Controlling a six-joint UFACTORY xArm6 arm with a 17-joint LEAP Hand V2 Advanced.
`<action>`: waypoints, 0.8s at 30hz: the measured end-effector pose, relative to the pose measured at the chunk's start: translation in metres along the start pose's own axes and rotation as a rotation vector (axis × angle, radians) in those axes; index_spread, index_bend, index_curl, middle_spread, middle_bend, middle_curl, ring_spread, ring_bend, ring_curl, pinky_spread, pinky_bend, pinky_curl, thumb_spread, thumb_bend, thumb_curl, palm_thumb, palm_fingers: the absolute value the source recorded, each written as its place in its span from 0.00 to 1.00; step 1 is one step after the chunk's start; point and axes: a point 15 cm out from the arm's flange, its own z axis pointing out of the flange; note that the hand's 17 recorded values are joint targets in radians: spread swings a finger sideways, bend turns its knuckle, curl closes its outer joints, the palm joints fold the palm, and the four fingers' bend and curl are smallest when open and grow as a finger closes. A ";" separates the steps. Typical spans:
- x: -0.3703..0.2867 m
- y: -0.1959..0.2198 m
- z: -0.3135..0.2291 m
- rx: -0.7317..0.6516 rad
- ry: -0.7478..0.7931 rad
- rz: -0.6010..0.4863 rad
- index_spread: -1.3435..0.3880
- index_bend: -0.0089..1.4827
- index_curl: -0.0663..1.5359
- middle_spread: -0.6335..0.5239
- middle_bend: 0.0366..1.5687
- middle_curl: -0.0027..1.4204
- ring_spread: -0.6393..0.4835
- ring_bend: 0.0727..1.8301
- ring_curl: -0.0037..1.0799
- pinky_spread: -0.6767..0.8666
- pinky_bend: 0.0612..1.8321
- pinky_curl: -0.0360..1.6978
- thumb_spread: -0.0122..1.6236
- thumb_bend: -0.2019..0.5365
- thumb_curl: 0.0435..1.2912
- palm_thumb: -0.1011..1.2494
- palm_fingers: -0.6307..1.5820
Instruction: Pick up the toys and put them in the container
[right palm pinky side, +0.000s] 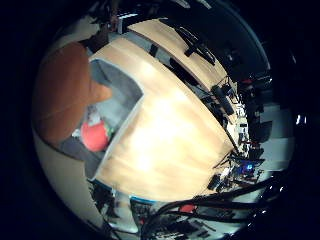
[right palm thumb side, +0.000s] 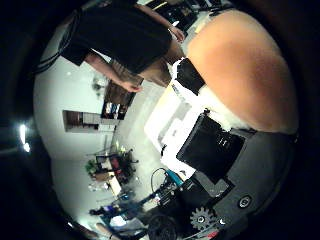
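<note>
A large brown soft toy (right palm thumb side: 245, 70) fills much of the thumb side view, close to the palm. My hand's white and black fingers (right palm thumb side: 195, 135) lie curled against it. In the little finger side view the same brown toy (right palm pinky side: 62, 95) hangs beside and above a grey container (right palm pinky side: 118, 82) that stands on a wooden table (right palm pinky side: 170, 130). A red toy (right palm pinky side: 95, 136) lies inside the container. My hand is well above the table, over the container's edge.
The table is long, with pale floor around it. Desks with dark equipment (right palm pinky side: 225, 100) stand beyond its far side. The thumb side view shows the room with shelves (right palm thumb side: 85, 120) and clutter (right palm thumb side: 115, 165) far off.
</note>
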 end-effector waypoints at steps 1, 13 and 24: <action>-0.005 -0.001 0.002 -0.002 -0.002 -0.009 0.62 0.71 0.46 0.39 0.82 0.45 0.40 0.77 0.50 0.27 0.71 0.37 0.80 0.26 0.28 0.67 0.85; -0.027 -0.007 0.008 -0.004 -0.001 -0.046 0.62 0.71 0.46 0.39 0.82 0.44 0.39 0.77 0.49 0.26 0.70 0.38 0.79 0.23 0.27 0.65 0.85; -0.023 0.005 0.012 -0.052 -0.004 -0.074 0.50 0.32 0.30 0.40 0.41 0.27 0.52 0.44 0.27 0.54 0.56 0.29 0.57 0.21 0.18 0.13 0.25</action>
